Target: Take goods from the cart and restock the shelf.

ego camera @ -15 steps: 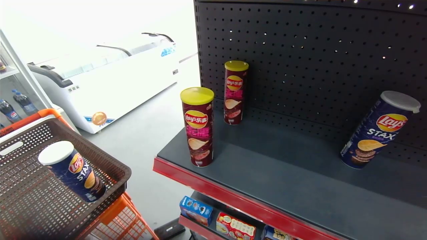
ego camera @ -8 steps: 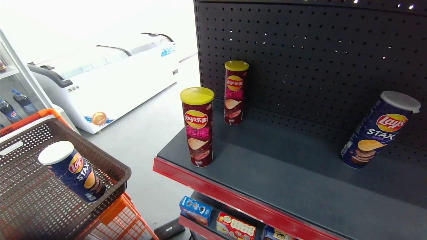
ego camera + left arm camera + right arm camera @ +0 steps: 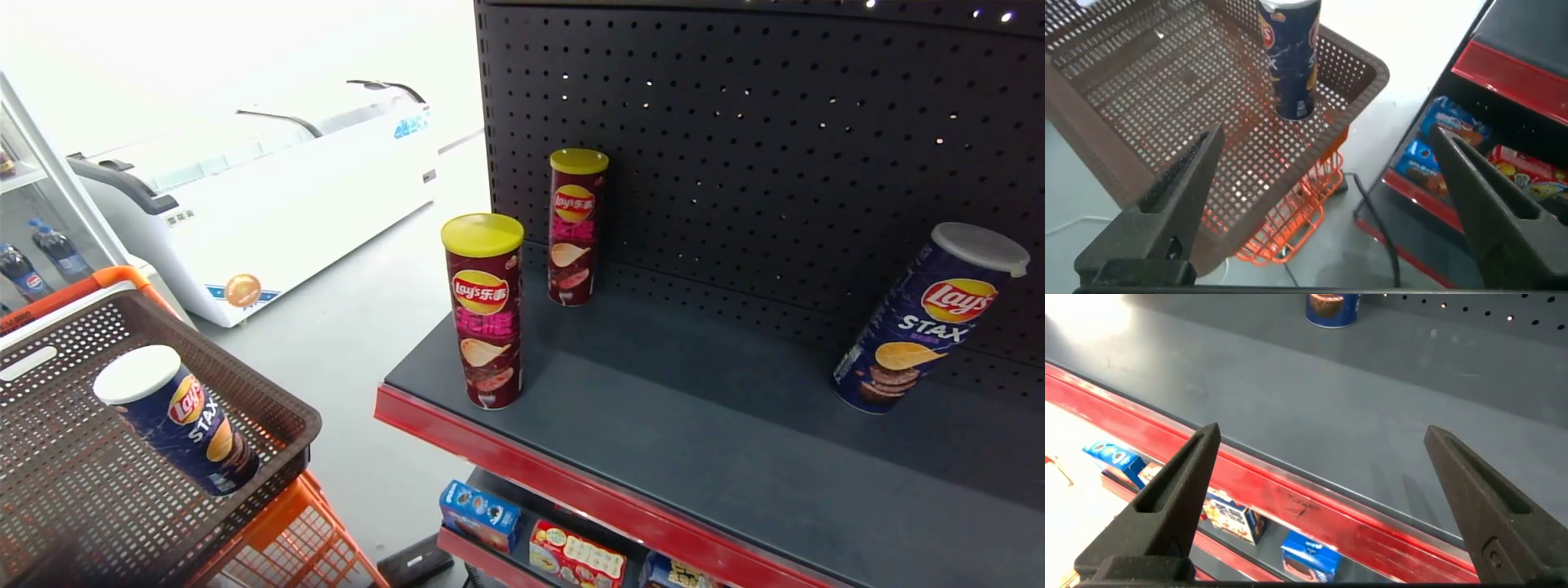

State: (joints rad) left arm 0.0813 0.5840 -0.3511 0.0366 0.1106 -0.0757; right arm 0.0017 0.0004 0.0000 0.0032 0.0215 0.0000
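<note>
While the left fingers (image 3: 1176,200) stood spread and empty, the blue can (image 3: 1290,57) stood on end in the cart basket (image 3: 1364,77), ahead of and between their tips, so the left arm was judged nearer than the right fingers (image 3: 1167,498), likewise spread above the shelf (image 3: 1290,392).

A: What lies out there?
B: I see a white chest freezer (image 3: 269,204) on the grey floor (image 3: 351,343).
A: Near it?
B: Left of the freezer, dark soda bottles (image 3: 59,251) in a glass-fronted cabinet (image 3: 63,175).
</note>
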